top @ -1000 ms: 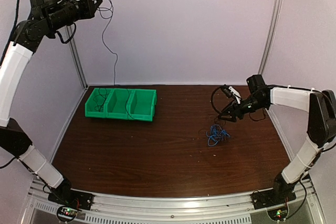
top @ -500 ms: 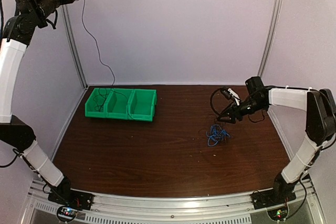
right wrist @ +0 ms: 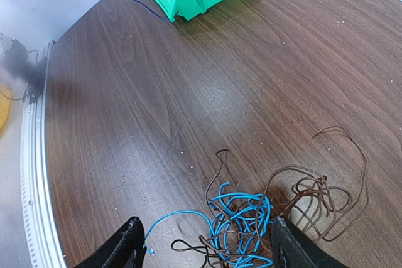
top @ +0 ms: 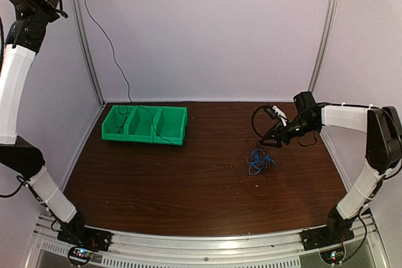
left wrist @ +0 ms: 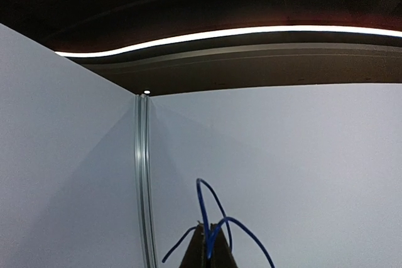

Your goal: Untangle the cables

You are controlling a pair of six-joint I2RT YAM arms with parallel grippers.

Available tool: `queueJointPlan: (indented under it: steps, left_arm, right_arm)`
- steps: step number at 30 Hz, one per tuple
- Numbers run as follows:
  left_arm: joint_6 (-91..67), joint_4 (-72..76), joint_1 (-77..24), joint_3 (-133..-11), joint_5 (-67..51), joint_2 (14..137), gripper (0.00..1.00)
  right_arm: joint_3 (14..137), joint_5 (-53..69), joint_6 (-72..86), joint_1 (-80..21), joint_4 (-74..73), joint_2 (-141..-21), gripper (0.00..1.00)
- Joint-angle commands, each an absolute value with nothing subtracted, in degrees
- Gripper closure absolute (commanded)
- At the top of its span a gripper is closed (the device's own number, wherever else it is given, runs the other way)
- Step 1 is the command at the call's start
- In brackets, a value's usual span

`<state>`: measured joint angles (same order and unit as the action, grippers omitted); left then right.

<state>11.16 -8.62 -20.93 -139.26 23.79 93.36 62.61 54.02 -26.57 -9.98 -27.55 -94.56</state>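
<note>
Several tangled cables (top: 259, 161), green bin (top: 144, 123)

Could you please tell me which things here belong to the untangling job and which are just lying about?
Job: cable tangle; blue cable pinched in the left pincer; open right pincer; green bin.
Lying about: table.

My left claw (left wrist: 207, 246) is way up high, pinched tight. My right claw (top: 274, 137) hangs low, spread wide.
</note>
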Motion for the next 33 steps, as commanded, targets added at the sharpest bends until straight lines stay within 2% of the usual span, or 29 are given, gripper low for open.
queueJointPlan:
  steps: [1, 3, 5, 7, 9, 13, 21, 24, 33]
  left_arm:
    - [10.9, -4.5, -20.4, -136.8, 23.9, 92.9, 1.0]
    - [3.2, -11.1, -20.4, -131.9, 18.9, 91.4, 1.0]
    - [-6.7, -13.1, -20.4, -119.8, 3.5, 86.9, 1.0]
    - [-12.9, -8.0, -20.8, -103.9, -10.1, 81.0, 1.0]
    - [-16.5, -4.9, -22.0, -92.3, -15.9, 76.6, 1.0]
    - [-19.1, -8.9, -24.2, -80.6, -23.2, 72.3, 1.0]
    - [-21.6, -19.3, -27.2, -68.2, -20.6, 72.5, 1.0]
    - [-22.2, -19.2, -29.6, -63.0, -19.4, 75.3, 1.0]
    - [-27.7, -12.5, -33.7, -56.3, -4.5, 85.3, 0.99]
  right_arm:
    - [62.1, 53.6, -26.7, -9.8, -27.4, -94.9, 0.3]
    - [62.1, 53.5, -27.0, -9.8, -27.7, -95.0, 0.3]
    - [62.1, 53.4, -27.2, -9.8, -27.8, -94.9, 0.3]
    - [61.8, 53.4, -27.2, -9.8, -27.7, -94.8, 0.3]
    - [61.6, 53.5, -27.2, -9.8, -27.5, -94.8, 0.3]
    - [61.9, 53.8, -27.3, -9.8, -27.7, -96.1, 0.3]
    - [63.4, 54.0, -28.0, -10.2, -29.0, -99.0, 0.3]
    - [63.4, 53.8, -28.1, -10.2, -29.0, -99.2, 0.3]
    - [63.0, 53.3, -27.9, -10.3, -29.1, -98.7, 0.29]
